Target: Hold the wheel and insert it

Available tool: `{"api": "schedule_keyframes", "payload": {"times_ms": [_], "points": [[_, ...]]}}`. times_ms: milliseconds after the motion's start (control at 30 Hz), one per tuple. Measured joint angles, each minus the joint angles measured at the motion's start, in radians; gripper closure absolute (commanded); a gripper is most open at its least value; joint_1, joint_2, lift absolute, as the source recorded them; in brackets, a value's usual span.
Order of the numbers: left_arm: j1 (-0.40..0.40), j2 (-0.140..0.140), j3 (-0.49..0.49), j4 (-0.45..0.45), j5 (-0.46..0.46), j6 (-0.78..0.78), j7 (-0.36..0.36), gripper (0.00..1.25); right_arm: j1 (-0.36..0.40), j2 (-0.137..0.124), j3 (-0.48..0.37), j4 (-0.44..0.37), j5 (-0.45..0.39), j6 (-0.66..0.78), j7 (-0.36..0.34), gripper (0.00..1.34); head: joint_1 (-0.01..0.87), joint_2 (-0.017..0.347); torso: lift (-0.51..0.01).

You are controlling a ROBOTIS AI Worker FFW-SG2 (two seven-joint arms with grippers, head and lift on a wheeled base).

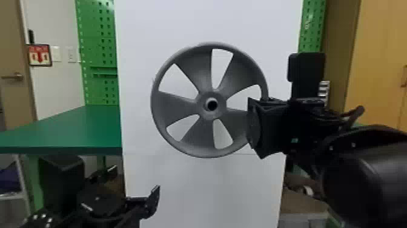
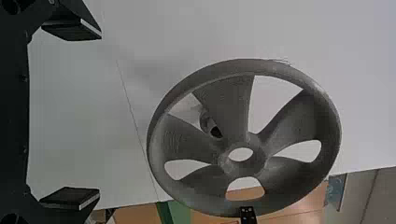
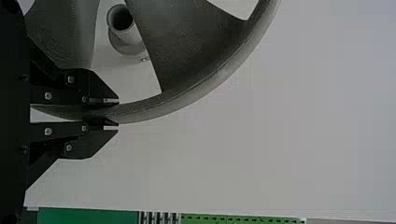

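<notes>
Far left of the gray wheel [image 1: 181, 104], in the background, are a brown door [image 1: 12, 91] and a small red-and-white sign [image 1: 39, 60], then a green perforated board [image 1: 98, 57] and a green tabletop [image 1: 63, 130]. Below and left of the wheel, the left end effector [image 1: 134, 182] has its two black fingers spread wide apart. Upright and facing the head camera, the five-spoked wheel is in front of a tall white panel [image 1: 209, 185]. Behind the wheel, a short, hollow gray shaft [image 3: 126, 35] juts from the panel; both wrist views show it through a gap between spokes, and the wheel is off it. At the wheel's right edge, the right end effector [image 1: 253, 122] is clamped on the rim, one finger on each side. Farther right of the wheel is a yellow-brown cabinet [image 1: 378, 60]
</notes>
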Motion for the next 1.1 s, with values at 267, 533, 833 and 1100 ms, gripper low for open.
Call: {"api": "schedule_keyframes", "payload": {"times_ms": [267, 533, 833, 1100], "points": [[0.001, 0.0, 0.001, 0.0, 0.002, 0.0, 0.0, 0.1, -0.009, 0.0, -0.006, 0.025, 0.0, -0.006, 0.0, 1.22, 0.21, 0.009, -0.442], [0.002, 0.0, 0.003, 0.0, 0.002, -0.001, 0.0, 0.1, -0.02, 0.0, -0.015, 0.054, 0.0, -0.018, 0.0, 1.22, 0.21, 0.009, -0.442], [0.003, 0.0, 0.003, 0.0, 0.002, -0.001, 0.0, 0.1, -0.03, 0.0, -0.021, 0.081, 0.0, -0.032, 0.0, 1.22, 0.21, 0.009, -0.442], [0.003, 0.0, 0.003, 0.0, 0.003, -0.001, 0.0, 0.1, -0.041, 0.0, -0.02, 0.096, -0.001, -0.039, 0.0, 1.22, 0.21, 0.009, -0.442]]}}
